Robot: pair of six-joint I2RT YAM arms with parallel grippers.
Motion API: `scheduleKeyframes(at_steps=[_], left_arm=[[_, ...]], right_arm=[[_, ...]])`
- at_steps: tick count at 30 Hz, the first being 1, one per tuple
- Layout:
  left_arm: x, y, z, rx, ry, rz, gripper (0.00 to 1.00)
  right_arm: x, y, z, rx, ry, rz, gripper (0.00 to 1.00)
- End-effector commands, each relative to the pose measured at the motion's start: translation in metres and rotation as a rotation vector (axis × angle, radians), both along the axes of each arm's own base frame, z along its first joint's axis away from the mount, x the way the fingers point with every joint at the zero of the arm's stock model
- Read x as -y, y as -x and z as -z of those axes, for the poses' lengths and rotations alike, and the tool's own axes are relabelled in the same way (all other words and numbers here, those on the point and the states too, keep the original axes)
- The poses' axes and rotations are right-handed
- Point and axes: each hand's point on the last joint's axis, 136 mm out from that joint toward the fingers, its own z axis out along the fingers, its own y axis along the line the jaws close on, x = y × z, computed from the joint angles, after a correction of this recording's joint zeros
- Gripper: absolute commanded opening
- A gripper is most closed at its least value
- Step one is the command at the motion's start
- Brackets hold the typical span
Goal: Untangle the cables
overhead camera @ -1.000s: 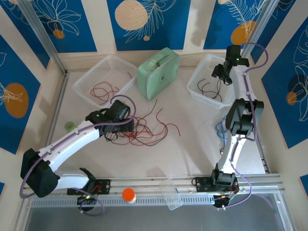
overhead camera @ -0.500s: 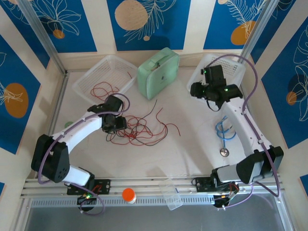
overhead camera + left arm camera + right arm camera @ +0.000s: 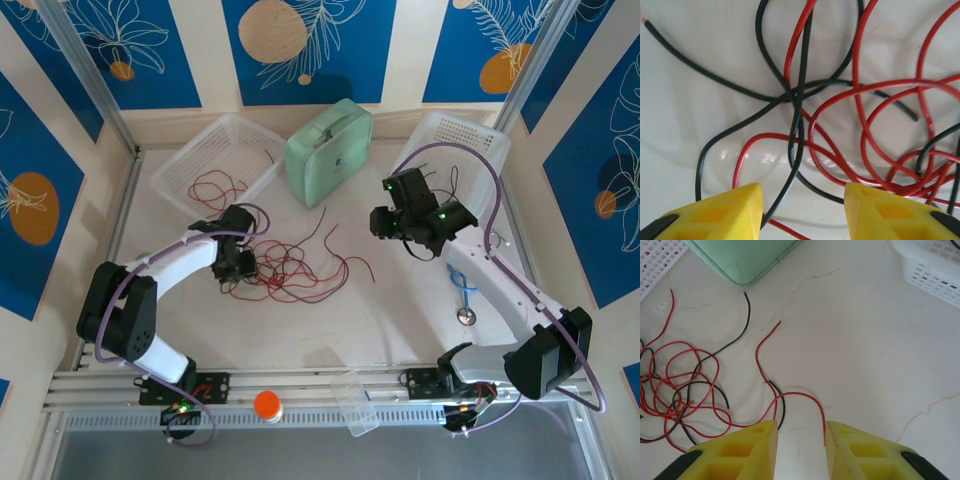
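Observation:
The cables (image 3: pixel 300 270) are thin red and black wires in a loose tangle on the white table, left of centre. My left gripper (image 3: pixel 243 265) hangs low over the tangle's left edge. In the left wrist view its yellow fingers (image 3: pixel 735 210) stand apart, and a black cable (image 3: pixel 799 115) and a red cable (image 3: pixel 860 125) run between them unclamped. My right gripper (image 3: pixel 382 222) hovers right of the tangle, open. Its fingers (image 3: pixel 742 450) frame bare table, with a red cable's end (image 3: pixel 812 399) just ahead of the right finger. The tangle (image 3: pixel 680 385) lies to its left.
A mint green case (image 3: pixel 330 150) stands at the back centre. A white basket (image 3: pixel 215 165) at the back left holds red wires, and another basket (image 3: pixel 465 145) stands at the back right. A blue stethoscope (image 3: pixel 465 290) lies under the right arm. An orange-lidded jar (image 3: pixel 267 405) sits by the front rail.
My right arm has swung from the back right basket to mid-table, facing the tangle. My left gripper has dropped closer onto the tangle's left edge. Both pairs of jaws have narrowed.

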Motion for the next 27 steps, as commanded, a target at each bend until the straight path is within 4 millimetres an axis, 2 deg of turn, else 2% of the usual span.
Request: scheduleKeyframes(at_steps=[1, 5, 12, 18, 19, 21, 23, 27], left_arm=[[-0.012, 0.015, 0.012, -0.064, -0.034, -0.024, 0.46], [-0.016, 0.016, 0.018, -0.071, -0.053, -0.029, 0.43], [-0.025, 0.013, 0.017, -0.058, -0.108, -0.023, 0.29], [-0.026, 0.011, 0.014, -0.038, -0.110, -0.010, 0.08], [-0.025, 0.010, 0.011, -0.029, -0.102, -0.007, 0.03], [-0.021, 0.008, 0.003, -0.010, -0.077, -0.002, 0.00], [-0.012, 0.005, -0.015, 0.020, -0.029, 0.020, 0.00], [0.010, -0.003, -0.073, 0.112, 0.072, 0.095, 0.00]], right_arm=[[0.002, 0.002, -0.003, 0.018, -0.011, 0.028, 0.30], [0.002, 0.004, -0.002, 0.018, -0.011, 0.028, 0.29], [0.008, 0.011, 0.000, 0.018, -0.008, 0.040, 0.27], [0.012, 0.015, 0.001, 0.019, -0.005, 0.049, 0.26], [0.013, 0.016, 0.001, 0.018, -0.005, 0.050, 0.26], [0.014, 0.018, -0.002, 0.023, -0.010, 0.052, 0.26], [0.014, 0.021, -0.005, 0.027, -0.021, 0.051, 0.25], [0.009, 0.028, -0.005, 0.014, -0.067, 0.037, 0.25]])
